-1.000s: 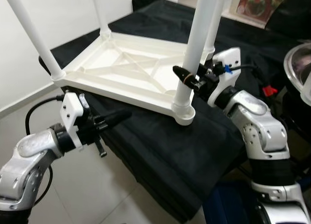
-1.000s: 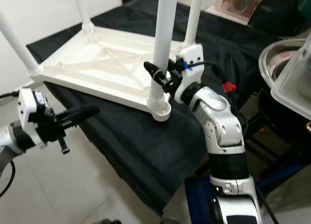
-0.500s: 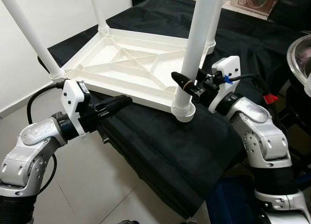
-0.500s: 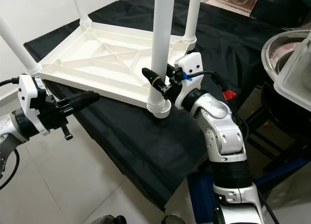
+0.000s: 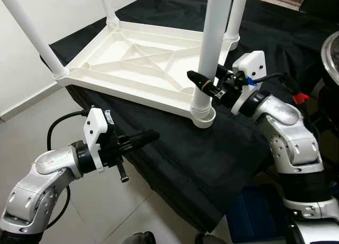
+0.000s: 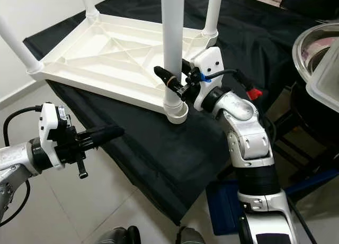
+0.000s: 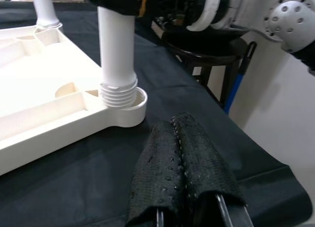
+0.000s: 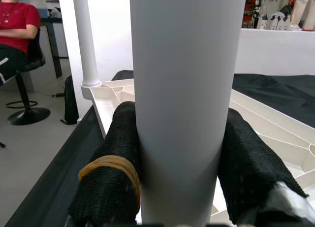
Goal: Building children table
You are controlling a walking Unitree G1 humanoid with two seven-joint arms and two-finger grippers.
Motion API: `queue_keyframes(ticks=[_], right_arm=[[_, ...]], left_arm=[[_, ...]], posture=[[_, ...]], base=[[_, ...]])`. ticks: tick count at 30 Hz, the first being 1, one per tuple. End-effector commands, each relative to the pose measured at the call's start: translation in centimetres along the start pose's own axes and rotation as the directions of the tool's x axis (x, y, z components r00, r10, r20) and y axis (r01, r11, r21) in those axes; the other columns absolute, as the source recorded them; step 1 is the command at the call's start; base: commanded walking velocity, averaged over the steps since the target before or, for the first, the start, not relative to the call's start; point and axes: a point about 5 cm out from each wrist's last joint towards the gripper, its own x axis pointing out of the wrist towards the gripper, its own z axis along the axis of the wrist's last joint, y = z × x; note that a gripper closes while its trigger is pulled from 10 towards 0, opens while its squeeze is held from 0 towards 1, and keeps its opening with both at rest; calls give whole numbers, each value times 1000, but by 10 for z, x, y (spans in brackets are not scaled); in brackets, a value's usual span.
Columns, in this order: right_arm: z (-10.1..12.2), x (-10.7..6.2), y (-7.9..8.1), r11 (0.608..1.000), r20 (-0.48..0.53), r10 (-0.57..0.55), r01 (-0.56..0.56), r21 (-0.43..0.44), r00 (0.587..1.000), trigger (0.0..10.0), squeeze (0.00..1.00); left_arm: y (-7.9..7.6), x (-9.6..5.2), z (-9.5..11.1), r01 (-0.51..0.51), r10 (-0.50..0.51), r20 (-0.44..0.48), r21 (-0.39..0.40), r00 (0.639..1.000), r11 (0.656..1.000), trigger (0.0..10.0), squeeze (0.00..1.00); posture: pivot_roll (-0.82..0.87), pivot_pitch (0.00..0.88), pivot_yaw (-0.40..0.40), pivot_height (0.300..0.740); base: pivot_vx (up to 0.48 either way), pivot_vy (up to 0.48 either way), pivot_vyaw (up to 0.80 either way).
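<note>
1. An indoor room, seemingly part office or workroom, part living space; plain white walls (image 5: 21, 64) meet a pale tiled floor (image 6: 111, 201).
2. A table under a black cloth (image 5: 212, 159) serves as the work surface.
3. The right wrist view shows a seated person in a red shirt (image 8: 15, 15) on a swivel office chair (image 8: 24, 113) by a dark desk (image 8: 51, 22).
4. Small items line a far white counter (image 8: 275, 40); too small to identify.
</note>
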Motion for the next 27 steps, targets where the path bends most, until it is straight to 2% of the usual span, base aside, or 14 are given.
queue_keyframes(ticks=[1,7,15,23,27], right_arm=[[-11,-1,-1,1000,-66,7,-8,-11,998,10000,0],[-9,-4,-6,1000,-79,16,-18,-24,997,10000,0],[-8,-15,-19,1000,-104,17,-19,-17,994,10000,0],[-16,-20,-13,1000,-122,27,-25,16,992,10000,0],[-20,-21,-3,998,-119,43,-36,60,992,10000,0]], left_arm=[[-5,0,-3,15,-15,-5,-24,1000,1000,10000,0],[-6,-2,-2,11,-11,-8,-26,1000,1000,10000,0],[0,-9,-1,-36,36,-16,-10,999,999,10000,0],[1,-9,-1,-45,45,-14,-6,999,999,10000,0],[2,-8,-2,-47,47,-14,-6,999,999,10000,0]], posture=[[16,264,45,740],[13,269,40,740],[3,269,38,740],[1,268,36,740],[-1,261,34,740]], base=[[0,0,0],[0,0,0],[0,0,0],[0,0,0],[0,0,0]])
